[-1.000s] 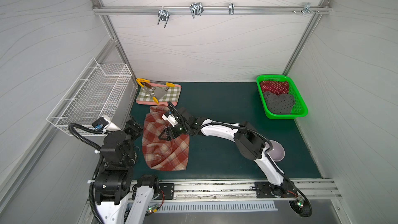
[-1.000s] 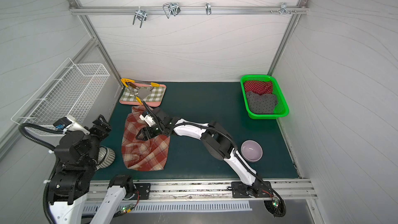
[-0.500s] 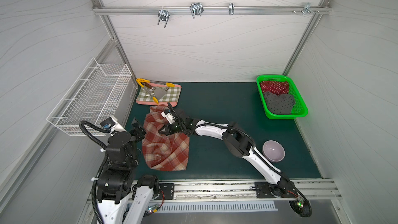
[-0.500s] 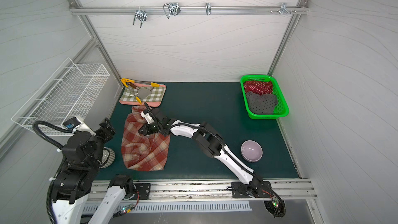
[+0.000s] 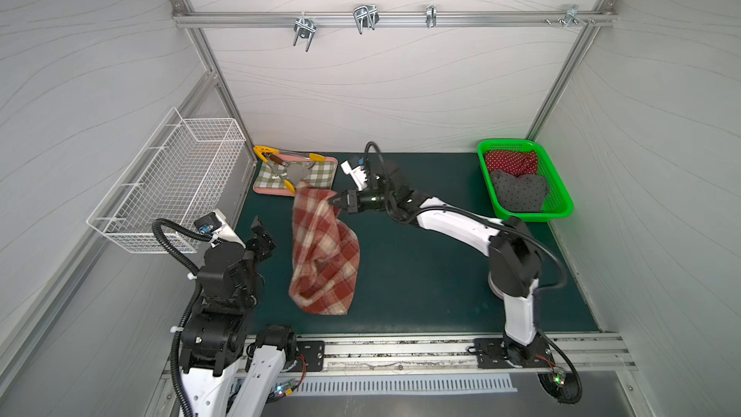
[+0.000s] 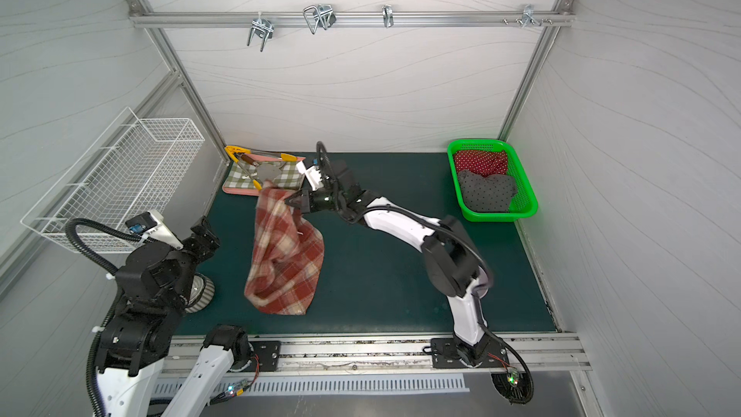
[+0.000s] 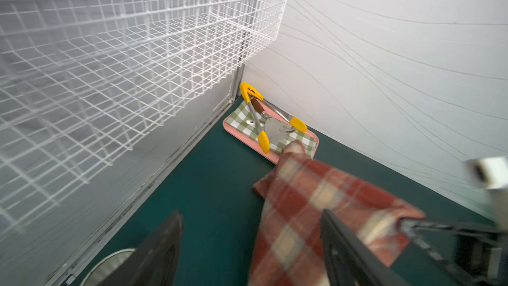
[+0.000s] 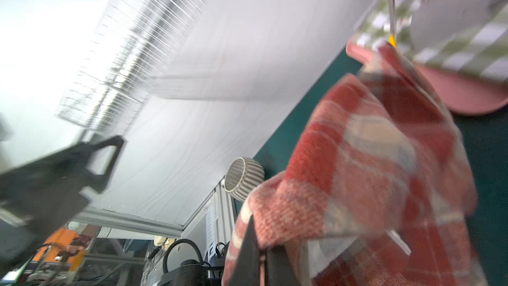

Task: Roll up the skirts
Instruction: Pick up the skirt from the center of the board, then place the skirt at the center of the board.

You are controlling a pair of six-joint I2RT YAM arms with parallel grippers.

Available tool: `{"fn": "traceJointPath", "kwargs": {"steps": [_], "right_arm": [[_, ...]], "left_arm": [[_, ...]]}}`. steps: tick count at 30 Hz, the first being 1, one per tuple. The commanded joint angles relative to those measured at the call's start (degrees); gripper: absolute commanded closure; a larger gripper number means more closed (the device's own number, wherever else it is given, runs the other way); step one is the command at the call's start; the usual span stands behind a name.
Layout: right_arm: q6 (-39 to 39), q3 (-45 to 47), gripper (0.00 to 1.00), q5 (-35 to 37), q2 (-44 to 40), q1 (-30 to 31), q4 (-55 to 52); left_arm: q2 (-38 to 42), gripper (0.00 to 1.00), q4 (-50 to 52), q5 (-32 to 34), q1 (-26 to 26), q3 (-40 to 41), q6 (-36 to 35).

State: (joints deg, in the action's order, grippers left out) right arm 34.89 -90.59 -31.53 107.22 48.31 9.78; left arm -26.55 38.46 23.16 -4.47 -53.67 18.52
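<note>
**A:** Pinching the top corner of the plaid skirt (image 5: 322,250), the right gripper (image 5: 333,201) is clamped tight on the wool. It holds that edge up off the green tabletop (image 5: 421,266), just beside the checked mat (image 5: 320,176).

**B:** And the left gripper (image 5: 261,232)?

**A:** Spread wide, holding nothing, hovering beside the skirt without touching it.

**B:** How far along?

**A:** Early, I'd say. There's no roll here, and the cloth hangs loosely from the right gripper. The red dotted bundle (image 5: 509,161) and grey dotted bundle (image 5: 519,192) sit in the green basket (image 5: 563,202), apparently finished.

**B:** Anything unclear?

**A:** The right wrist view is blurred, and the folds hide the skirt's underside.
</note>
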Motion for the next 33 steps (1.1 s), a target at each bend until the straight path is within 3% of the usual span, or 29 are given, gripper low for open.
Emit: {"fn": "traceJointPath", "kwargs": {"steps": [1, 5, 8, 12, 18, 21, 26, 30, 33], "right_arm": [[-2.96, 4.15, 1.0, -2.82, -11.42, -5.51, -3.63], [-5.6, 7.65, 1.0, -4.44, -21.23, -14.11, -14.66], [-6.06, 10.77, 1.0, -3.46, -27.36, -19.45, -14.3], [-6.25, -3.2, 1.0, -9.11, -23.28, -22.04, -21.84], [-9.0, -26.72, 1.0, -12.53, -12.93, -22.04, -35.55], [-8.44, -29.1, 1.0, -13.08, -11.33, -22.04, -36.15], [-6.02, -20.77, 1.0, -12.82, -13.98, -24.14, -32.14], [2.84, 4.39, 1.0, -13.54, -22.61, -32.11, -17.03], [2.09, 20.16, 1.0, -7.96, -27.58, -36.71, -15.46]], "left_arm": [[-1.62, 0.22, -4.68, -8.6, -0.2, -0.56, -1.82], [-6.32, 0.23, -6.14, -16.73, -0.23, -0.73, -1.66], [-10.3, 0.23, -8.9, -20.92, -0.23, -0.21, 0.45], [-14.11, 0.23, -16.22, -26.07, -0.27, 1.04, 3.36], [-20.27, 0.22, -17.58, -34.06, -0.35, -4.16, 1.14], [-20.65, 0.22, -18.81, -35.68, -2.53, -3.7, -0.78], [-20.58, 0.22, -18.05, -32.31, -5.02, -2.17, -3.93], [-20.65, 0.22, -19.15, -32.29, -5.18, -0.77, -4.36], [-21.96, 0.22, -20.4, -32.61, -5.2, 0.2, -3.96]]}}
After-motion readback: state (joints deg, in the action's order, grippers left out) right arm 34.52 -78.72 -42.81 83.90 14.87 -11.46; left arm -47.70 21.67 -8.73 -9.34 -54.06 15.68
